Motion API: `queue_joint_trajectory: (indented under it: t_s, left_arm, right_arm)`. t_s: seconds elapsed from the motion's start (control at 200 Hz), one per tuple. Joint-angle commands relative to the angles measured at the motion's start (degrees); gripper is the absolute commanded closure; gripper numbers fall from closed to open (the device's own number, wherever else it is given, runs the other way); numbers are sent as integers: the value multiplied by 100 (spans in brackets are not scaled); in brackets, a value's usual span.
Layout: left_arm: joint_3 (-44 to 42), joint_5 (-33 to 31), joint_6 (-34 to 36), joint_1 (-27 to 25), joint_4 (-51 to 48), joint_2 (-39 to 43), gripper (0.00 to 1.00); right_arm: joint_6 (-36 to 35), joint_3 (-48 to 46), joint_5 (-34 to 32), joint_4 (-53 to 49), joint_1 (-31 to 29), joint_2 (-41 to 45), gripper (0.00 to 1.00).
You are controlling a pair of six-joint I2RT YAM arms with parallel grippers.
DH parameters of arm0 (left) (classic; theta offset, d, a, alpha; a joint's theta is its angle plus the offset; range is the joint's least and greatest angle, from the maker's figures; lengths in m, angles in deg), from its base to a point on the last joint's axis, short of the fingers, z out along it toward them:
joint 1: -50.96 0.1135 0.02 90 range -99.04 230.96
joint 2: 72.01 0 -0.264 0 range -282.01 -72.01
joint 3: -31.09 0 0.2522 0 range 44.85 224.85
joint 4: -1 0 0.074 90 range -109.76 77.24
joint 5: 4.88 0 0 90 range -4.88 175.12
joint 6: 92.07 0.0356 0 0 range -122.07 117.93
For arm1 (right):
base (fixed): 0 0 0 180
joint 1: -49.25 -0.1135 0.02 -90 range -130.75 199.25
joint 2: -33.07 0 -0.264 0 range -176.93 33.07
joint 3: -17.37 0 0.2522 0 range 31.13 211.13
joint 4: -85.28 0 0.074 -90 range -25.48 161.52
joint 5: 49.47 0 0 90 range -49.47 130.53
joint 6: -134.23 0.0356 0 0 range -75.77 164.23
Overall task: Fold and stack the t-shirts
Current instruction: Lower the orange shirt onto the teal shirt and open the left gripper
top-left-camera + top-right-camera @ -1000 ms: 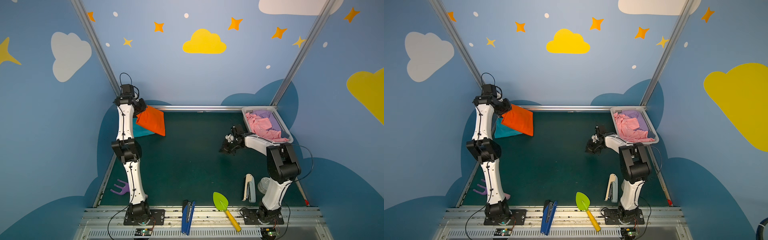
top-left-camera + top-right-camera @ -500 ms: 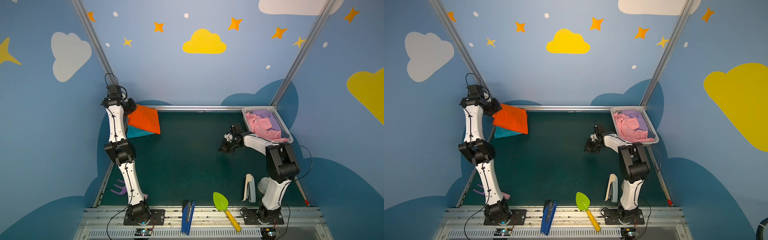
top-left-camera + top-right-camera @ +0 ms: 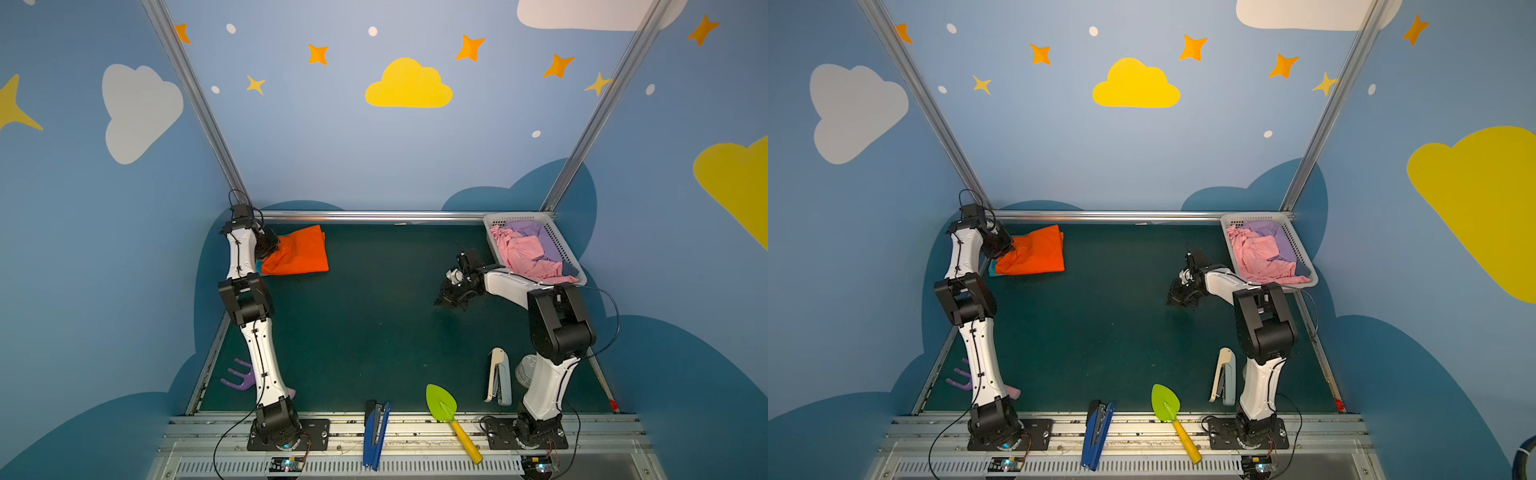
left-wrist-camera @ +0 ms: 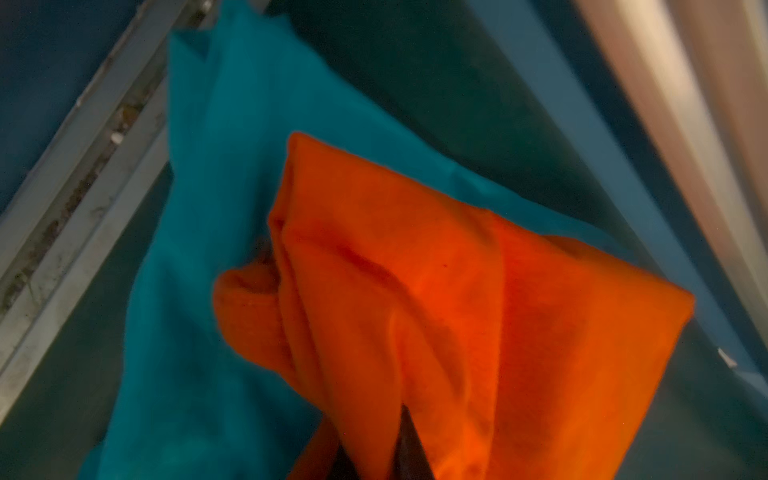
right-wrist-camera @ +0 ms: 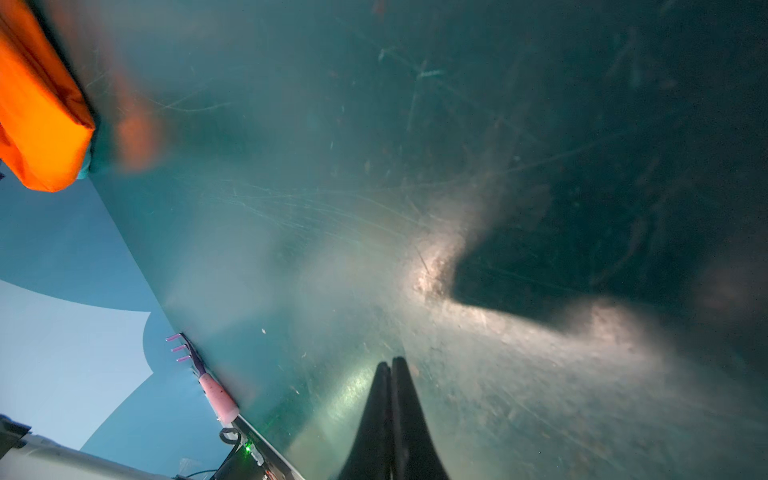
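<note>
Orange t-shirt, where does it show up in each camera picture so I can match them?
In a top view: orange t-shirt at the far left corner of the table.
In a top view: orange t-shirt, same far left corner.
Left wrist: orange t-shirt up close, filling much of the picture.
Right wrist: orange t-shirt, only a folded edge, far off.
Shared landmark: the teal t-shirt peeking out beneath it.

Both top views are bright and sharp, bowed at the edges; wrist views dim, smeared, glare on the table (image 5: 432, 270).
</note>
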Motion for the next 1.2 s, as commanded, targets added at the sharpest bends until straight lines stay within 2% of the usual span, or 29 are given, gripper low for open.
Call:
queue_joint_trajectory:
  t_s: [0.0,0.055,0.075,0.13,0.23,0.28,0.36,0.456,0.591,0.771,0.881,0.936,1.036,1.197]
  left_arm:
    - [313,-376,38,76,-108,20,74]
    - [285,-460,19,72,-151,84,65]
    - [267,-675,8,67,-177,121,63]
    - [184,-1057,-71,44,-234,265,62]
    - [-118,-2394,-467,4,-415,672,71]
    - [-351,-3128,-917,17,-597,898,74]
    - [-670,-3519,-1353,53,-914,1224,75]
    - [-1009,-3550,-1708,39,-1252,1586,68]
    - [-2224,-3526,-1947,-110,-995,2501,43]
    - [-4499,-3352,-2110,-431,342,4266,37]
    - [-5326,-2769,-1972,-618,1218,4970,37]
    - [-5449,-2583,-1925,-743,1409,5101,38]
    - [-5255,-2244,-1781,-964,1472,4954,40]
    - [-4567,-1786,-1579,-1431,1489,4213,39]
  right_arm:
    - [-4,129,-47,-58,-25,-70,98]
    - [11,115,-40,-33,-25,-40,98]
    - [19,107,-47,-26,-30,-14,98]
    - [18,81,-62,-30,-33,69,97]
    - [11,12,-129,-32,-28,352,97]
    - [-4,-12,-166,-35,-32,506,97]
    - [-32,-32,-236,-94,-25,824,97]
    - [-121,-52,-370,-249,-23,1366,94]
    - [-375,-111,-841,-658,-16,2299,89]
    - [-604,-386,-1608,-1120,73,3691,83]
    - [-666,-1097,-1951,-541,116,4592,80]
    - [-789,-1602,-2036,105,116,5005,78]
    - [-636,-2122,-2325,473,142,5614,69]
    - [-737,-2332,-2503,623,151,5669,67]
